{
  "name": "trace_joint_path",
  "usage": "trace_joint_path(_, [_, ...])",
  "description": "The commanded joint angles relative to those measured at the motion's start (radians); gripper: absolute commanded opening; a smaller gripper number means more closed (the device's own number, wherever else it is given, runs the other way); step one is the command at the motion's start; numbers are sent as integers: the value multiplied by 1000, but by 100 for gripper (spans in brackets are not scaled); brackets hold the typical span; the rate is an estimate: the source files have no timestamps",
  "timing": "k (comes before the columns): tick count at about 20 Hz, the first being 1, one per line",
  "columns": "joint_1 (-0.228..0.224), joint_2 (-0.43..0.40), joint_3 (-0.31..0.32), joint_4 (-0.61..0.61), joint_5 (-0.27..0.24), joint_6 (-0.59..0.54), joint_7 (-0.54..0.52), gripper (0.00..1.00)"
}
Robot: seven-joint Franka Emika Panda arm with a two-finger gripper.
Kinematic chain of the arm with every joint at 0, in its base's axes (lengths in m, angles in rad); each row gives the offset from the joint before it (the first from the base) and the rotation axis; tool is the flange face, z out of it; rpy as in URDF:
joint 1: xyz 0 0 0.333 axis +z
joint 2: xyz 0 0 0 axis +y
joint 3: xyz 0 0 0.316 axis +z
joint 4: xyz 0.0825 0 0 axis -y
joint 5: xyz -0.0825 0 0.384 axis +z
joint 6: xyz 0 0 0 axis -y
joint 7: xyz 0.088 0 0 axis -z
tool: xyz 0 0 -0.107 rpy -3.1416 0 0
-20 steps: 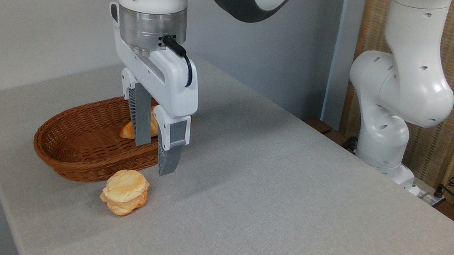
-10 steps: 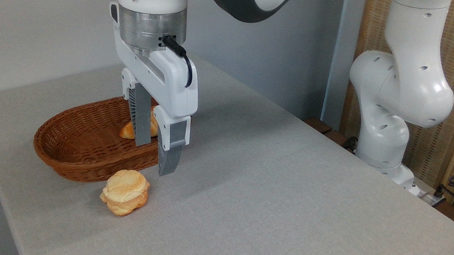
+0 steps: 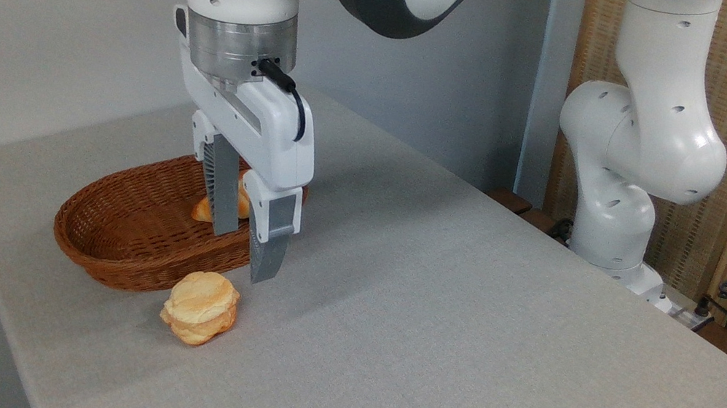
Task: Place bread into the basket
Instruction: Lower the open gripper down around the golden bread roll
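A golden loaf (image 3: 206, 209) lies in the wicker basket (image 3: 129, 235) at centre-left, the bread (image 3: 201, 306) outside it below the empty, open gripper (image 3: 241, 254).

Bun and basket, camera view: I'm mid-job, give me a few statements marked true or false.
1. The bun lies on the table, outside the basket. True.
2. The gripper holds the bun. False: its jaws are open and empty, above it.
3. The basket is empty. False: another piece of bread shows inside, partly hidden by the gripper.
4. The bun sits just in front of the basket's near rim. True.
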State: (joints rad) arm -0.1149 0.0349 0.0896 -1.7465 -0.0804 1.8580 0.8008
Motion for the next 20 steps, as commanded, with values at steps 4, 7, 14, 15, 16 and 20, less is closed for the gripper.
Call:
trace_joint_path(4, [1,65,-7,-16,-12,131,-12,100])
trace_joint_path(7, [-3,105,-11,-19,-12,155,-11,100])
trace_joint_path(14, [-3,146,-44,-19,-150,175,-11,100])
trace_joint_path(15, [-3,158,-45,-19,-150,175,-11,100])
trace_joint_path(16, [-3,164,-47,-19,-150,175,-11,100])
trace_joint_path(20, [-3,195,-57,-21,-148,175,-8,100])
